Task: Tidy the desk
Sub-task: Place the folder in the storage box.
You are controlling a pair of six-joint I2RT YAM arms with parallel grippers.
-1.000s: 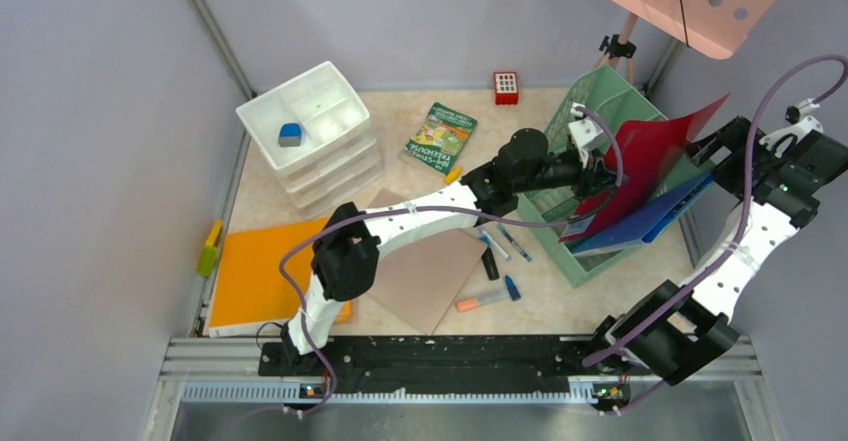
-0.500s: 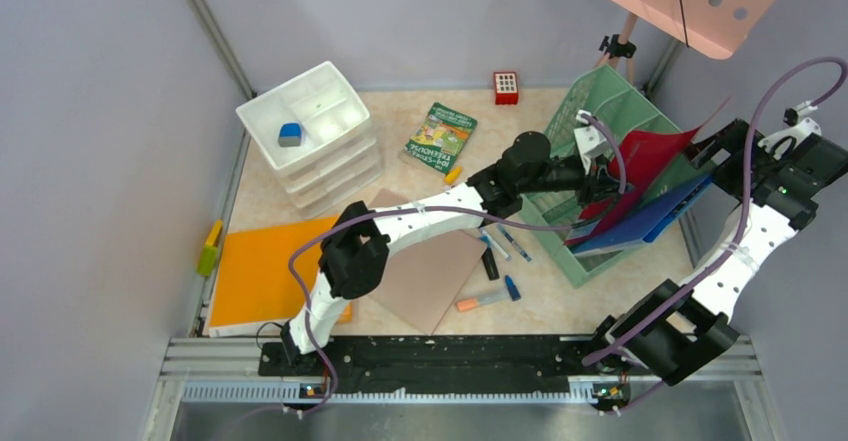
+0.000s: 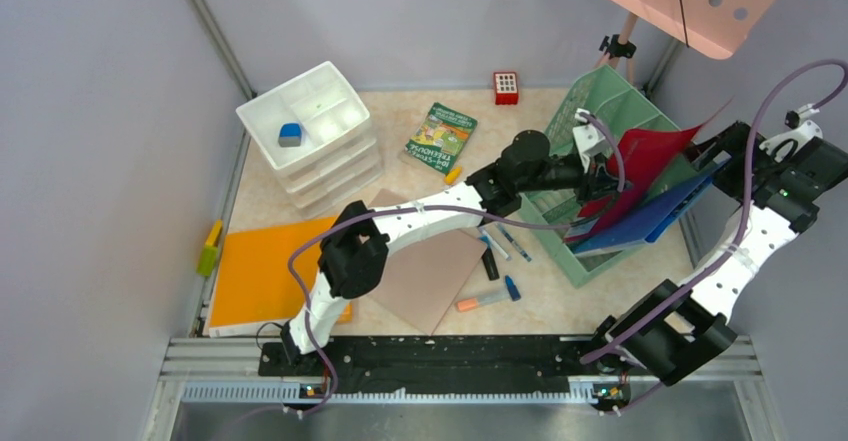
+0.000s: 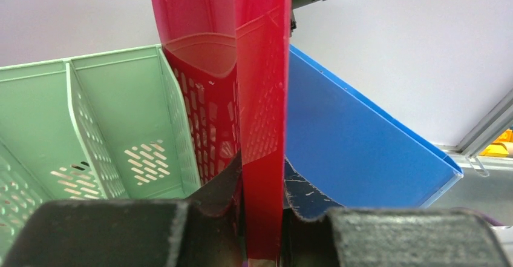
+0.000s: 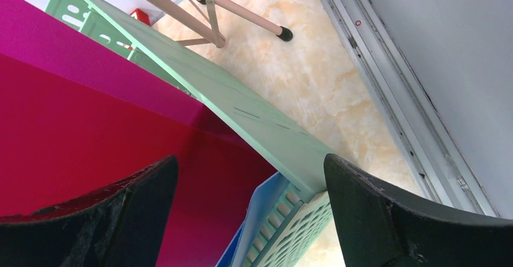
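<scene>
Two grippers work at the rack (image 3: 600, 96): the left gripper (image 4: 261, 218) is clamped on the red folder (image 4: 260, 97), keeping it on edge, apparently for slotting in beside the blue folder (image 3: 650, 216). The right gripper (image 5: 248, 212) stands wide and empty, right of the rack. The desk (image 3: 560, 296) lies flat beneath the rack, its long axis seemingly parallel to the rail (image 3: 450, 356).

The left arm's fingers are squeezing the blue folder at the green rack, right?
Not quite. The left fingers are shut on the red folder, not the blue one. The blue folder leans right beside it at the green rack. The left wrist view shows the red sheet pinched between them.
</scene>
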